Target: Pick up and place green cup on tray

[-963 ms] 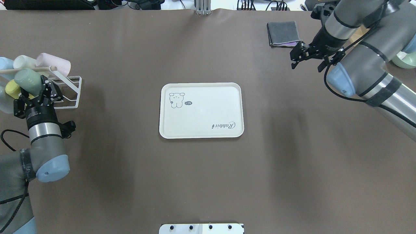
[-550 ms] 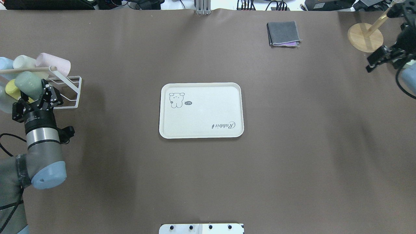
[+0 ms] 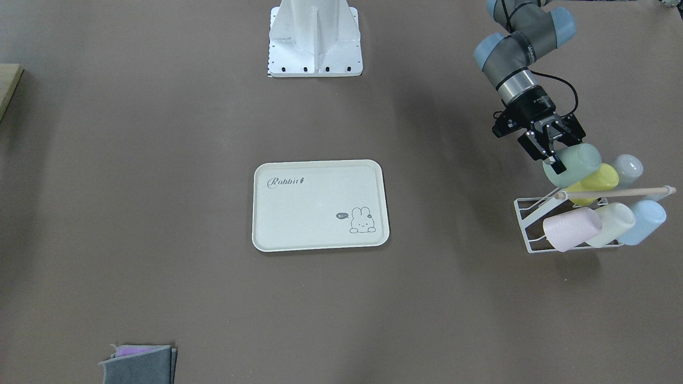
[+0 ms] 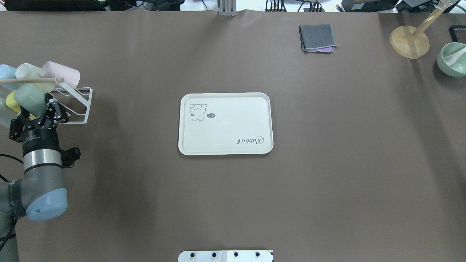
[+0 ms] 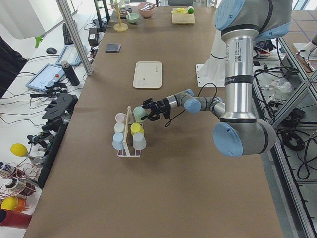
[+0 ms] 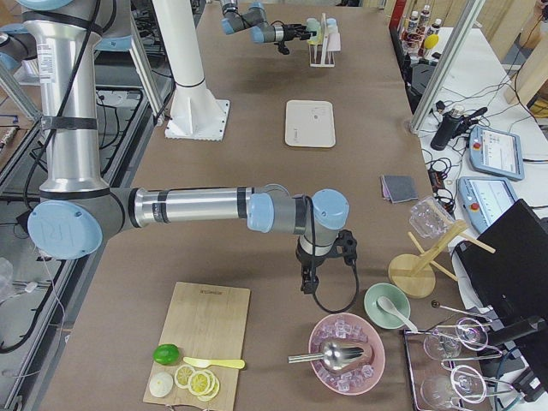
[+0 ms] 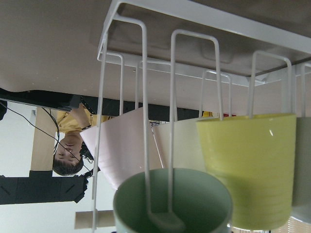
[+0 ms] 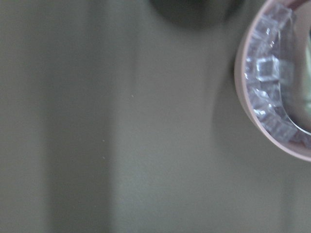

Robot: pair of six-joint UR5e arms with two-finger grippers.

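Note:
The green cup (image 4: 28, 97) lies tilted on a peg of the white wire rack (image 4: 78, 123) at the table's far left. It also shows in the front view (image 3: 576, 161). My left gripper (image 4: 34, 109) has a finger on each side of the cup near its mouth and holds it. In the left wrist view the cup's mouth (image 7: 194, 201) is close, with a rack wire still inside it. The cream tray (image 4: 233, 120) lies empty at the table's middle. My right gripper (image 6: 306, 282) shows only in the exterior right view, near a pink bowl; it is open.
Pink (image 4: 62, 72), cream (image 4: 25, 70), yellow (image 4: 11, 100) and blue cups crowd the same rack under a wooden rod. A grey cloth (image 4: 317, 37), a wooden stand (image 4: 409, 42) and a green bowl (image 4: 452, 60) sit at the far right. A pink ice bowl (image 8: 272, 97) is beside the right wrist.
My right arm has swung out of the overhead view to the right. My left gripper has drawn back toward the robot, the green cup has moved with it, and the rack has shifted slightly.

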